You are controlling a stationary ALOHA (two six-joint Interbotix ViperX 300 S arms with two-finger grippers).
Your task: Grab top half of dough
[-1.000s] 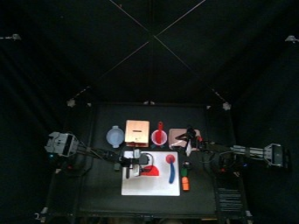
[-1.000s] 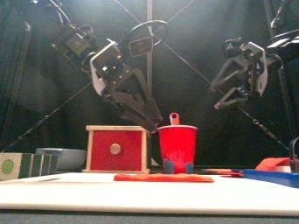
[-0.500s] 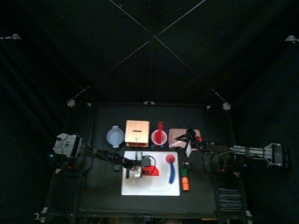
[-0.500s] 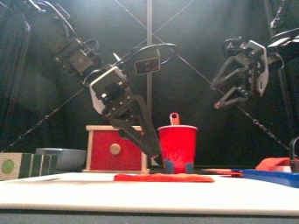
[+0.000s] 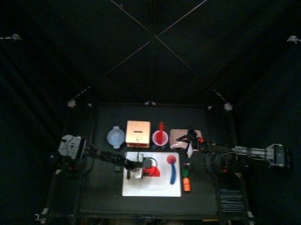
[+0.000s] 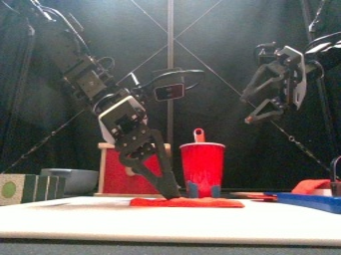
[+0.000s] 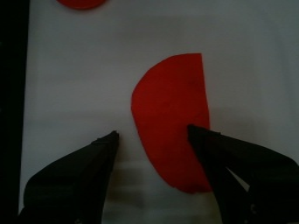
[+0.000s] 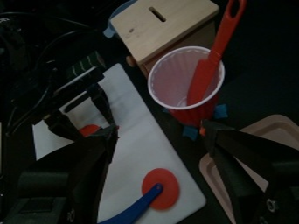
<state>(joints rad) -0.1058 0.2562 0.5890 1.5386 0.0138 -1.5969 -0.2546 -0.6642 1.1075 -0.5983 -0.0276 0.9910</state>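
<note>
The dough [image 7: 176, 114] is a flat red half-disc with one straight edge, lying on the white board [image 7: 70, 79]. In the top view it [image 5: 154, 176] shows partly under my left arm. My left gripper [image 7: 152, 136] is open and low over the board, one jaw over the dough and the other beside its curved edge. The front view shows its tips [image 6: 174, 190] right at the flat red dough [image 6: 193, 202]. My right gripper [image 6: 261, 106] is open and empty, held high at the right, and it shows in its own wrist view [image 8: 163, 138].
A round red-headed utensil with a blue handle [image 5: 172, 163] lies on the board's right side, and an orange stick lies off the board to its right. Behind the board stand a red cup with a spoon [image 8: 187, 79], a wooden box [image 6: 134, 169] and a blue bowl [image 6: 309, 200].
My left arm has come down from above the board until one of its open jaws is over the dough and the other beside it. The right arm has not moved.
</note>
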